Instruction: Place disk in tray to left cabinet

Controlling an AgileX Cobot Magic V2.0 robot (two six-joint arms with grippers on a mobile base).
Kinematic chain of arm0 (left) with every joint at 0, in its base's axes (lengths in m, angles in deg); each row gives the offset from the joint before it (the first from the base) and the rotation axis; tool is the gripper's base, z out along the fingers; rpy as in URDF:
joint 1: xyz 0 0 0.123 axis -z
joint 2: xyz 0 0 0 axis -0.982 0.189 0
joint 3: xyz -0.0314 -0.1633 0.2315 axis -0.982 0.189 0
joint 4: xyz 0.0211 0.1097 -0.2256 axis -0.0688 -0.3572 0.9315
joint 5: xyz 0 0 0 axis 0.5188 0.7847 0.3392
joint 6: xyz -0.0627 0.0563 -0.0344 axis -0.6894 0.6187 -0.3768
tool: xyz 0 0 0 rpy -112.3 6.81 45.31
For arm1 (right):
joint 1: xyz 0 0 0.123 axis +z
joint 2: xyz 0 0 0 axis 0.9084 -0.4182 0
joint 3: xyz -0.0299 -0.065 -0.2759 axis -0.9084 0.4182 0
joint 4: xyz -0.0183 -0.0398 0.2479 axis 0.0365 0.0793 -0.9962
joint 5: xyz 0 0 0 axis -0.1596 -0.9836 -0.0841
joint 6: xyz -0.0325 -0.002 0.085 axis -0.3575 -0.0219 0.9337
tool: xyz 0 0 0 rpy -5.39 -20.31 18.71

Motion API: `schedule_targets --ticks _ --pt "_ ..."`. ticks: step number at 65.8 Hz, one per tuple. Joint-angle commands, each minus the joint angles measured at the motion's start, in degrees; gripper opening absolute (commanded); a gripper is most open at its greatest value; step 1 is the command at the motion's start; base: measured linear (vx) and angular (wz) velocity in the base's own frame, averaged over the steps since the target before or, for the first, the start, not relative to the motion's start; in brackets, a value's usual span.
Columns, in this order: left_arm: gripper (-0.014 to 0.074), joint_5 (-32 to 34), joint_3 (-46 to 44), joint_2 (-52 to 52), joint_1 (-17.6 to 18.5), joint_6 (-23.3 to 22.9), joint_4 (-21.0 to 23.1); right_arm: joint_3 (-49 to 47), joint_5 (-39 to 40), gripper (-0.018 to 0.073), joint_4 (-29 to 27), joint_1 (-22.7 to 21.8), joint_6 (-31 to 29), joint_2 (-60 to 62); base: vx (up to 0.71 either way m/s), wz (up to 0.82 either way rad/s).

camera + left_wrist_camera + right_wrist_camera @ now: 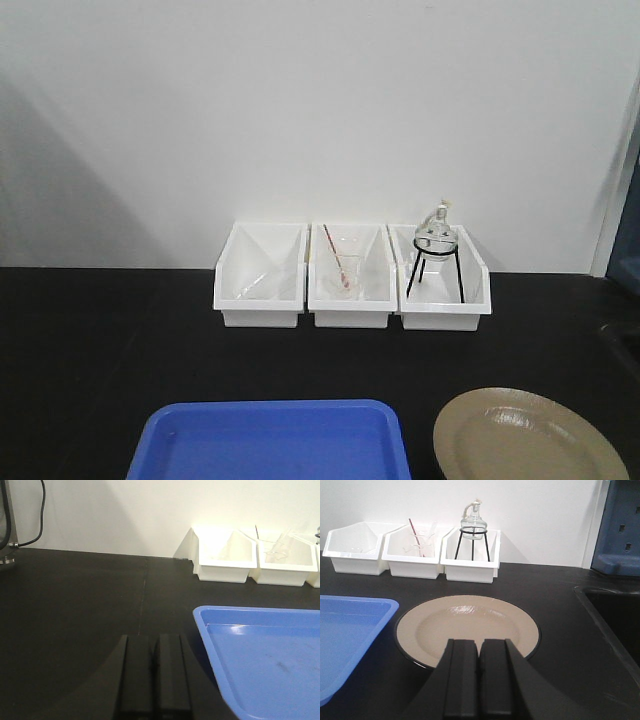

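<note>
Only your right wrist view showed the whole plate [467, 625]. It lay flat on the black worktop [555, 595] just past the right jaws, which were pressed together. The front view caught only the plate's [525, 440] far part at its bottom right edge. The left wrist view did not show the plate at all. There you saw the left jaws, also pressed together, low over the worktop [75, 620] just left of the blue tray's [260, 660] near left corner.

The plate sat just to the right of the tray [345, 625], close beside it with a narrow strip of worktop between them. The right wrist view showed a sunken sink [615, 625] at the right and a blue slotted panel [620, 525] in the far right corner. Only the left wrist view showed a black cable [40, 515] hanging down the wall at the far left.

A plain white wall [300, 100] ran behind the worktop. Three white bins stood side by side against it. The left bin [260, 275] held something clear that you could not make out. The middle bin [347, 275] held clear glassware and a thin red-tipped rod [338, 262]. The right bin [443, 280] held a black ring stand [472, 542] with a small glass flask [473, 516] on top.
</note>
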Motion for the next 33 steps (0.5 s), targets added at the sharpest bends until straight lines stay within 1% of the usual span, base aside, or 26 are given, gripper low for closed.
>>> schedule_targets --ticks 1,33 --pt "-0.0006 4.5 1.1 1.1 -0.1 0.0 0.1 1.3 4.6 -0.0008 0.2 -0.3 -0.3 -0.8 0.00 0.00" --pt "-0.0006 5.0 1.1 1.1 -0.1 0.0 0.1 1.3 4.6 -0.0008 0.2 -0.3 -0.3 -0.8 0.00 0.00"
